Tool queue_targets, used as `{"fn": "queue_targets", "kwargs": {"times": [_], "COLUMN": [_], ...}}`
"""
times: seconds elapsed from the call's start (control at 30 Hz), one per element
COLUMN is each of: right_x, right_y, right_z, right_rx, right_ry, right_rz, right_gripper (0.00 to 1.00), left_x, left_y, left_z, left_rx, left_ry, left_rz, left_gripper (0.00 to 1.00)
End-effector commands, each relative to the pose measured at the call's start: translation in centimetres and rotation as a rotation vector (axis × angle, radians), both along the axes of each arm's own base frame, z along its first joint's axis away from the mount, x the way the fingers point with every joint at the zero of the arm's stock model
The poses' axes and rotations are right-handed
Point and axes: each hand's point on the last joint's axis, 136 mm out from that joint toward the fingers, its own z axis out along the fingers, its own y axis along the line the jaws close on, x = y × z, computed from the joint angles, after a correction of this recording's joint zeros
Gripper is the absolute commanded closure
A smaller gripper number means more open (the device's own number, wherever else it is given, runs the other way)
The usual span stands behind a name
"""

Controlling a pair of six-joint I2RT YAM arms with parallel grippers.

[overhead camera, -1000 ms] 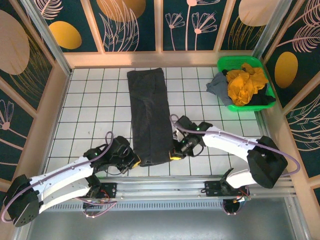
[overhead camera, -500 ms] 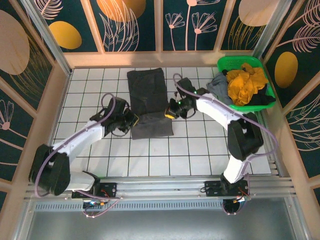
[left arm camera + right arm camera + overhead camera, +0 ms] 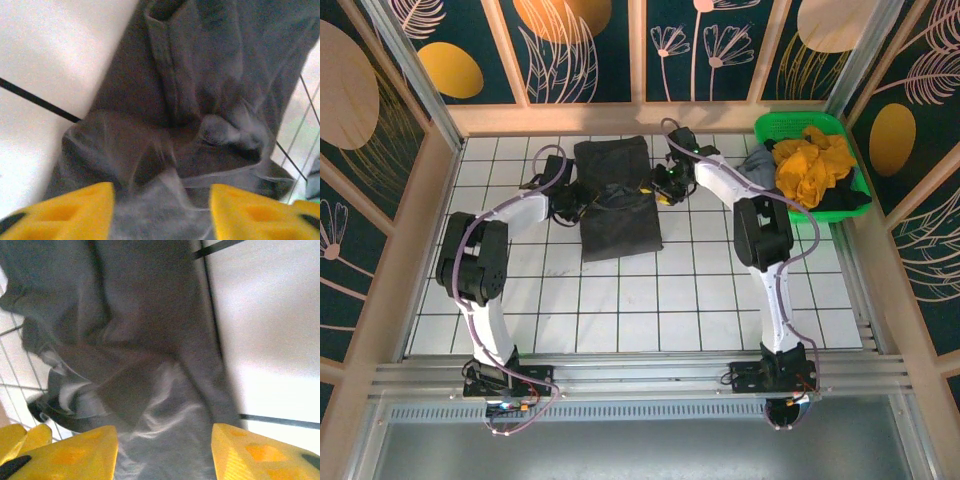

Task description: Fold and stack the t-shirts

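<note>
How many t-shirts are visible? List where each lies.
4: dark charcoal-grey cloth shirt on the table; mustard-yellow, lighter grey and black shirts in the green plastic basket, possibly hiding more.

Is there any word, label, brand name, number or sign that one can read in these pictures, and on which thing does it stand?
None can be read.
The dark grey t-shirt is plain, with no print or tag showing.
The green basket and the shirts heaped in it show no lettering.
The wall panels bear only drawn plants and ovals, no letters.
</note>
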Motion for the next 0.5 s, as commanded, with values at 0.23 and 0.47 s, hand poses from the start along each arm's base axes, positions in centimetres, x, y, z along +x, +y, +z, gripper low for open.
{"fn": "queue_targets", "kwargs": {"times": [0.23, 0.47], "right_x": [-4.2, -10.5], "right_y": [-4.2, -3.4], "right_z": [5.4, 0.3], "right_rx": [-0.044, -0.041], "right_ry": [-0.141, -0.017], "right_rz": [-0.047, -0.002], "right_gripper": [0.29, 0.31], "left_x": [-8.6, -13.7], "left_y": [2.4, 1.0], "left_z": [1.8, -1.5], "left_rx": [-0.055, -0.227], "left_ry": [-0.032, 0.080], "left_rz": [0.031, 0.076], "left_gripper": [0.42, 0.47]}}
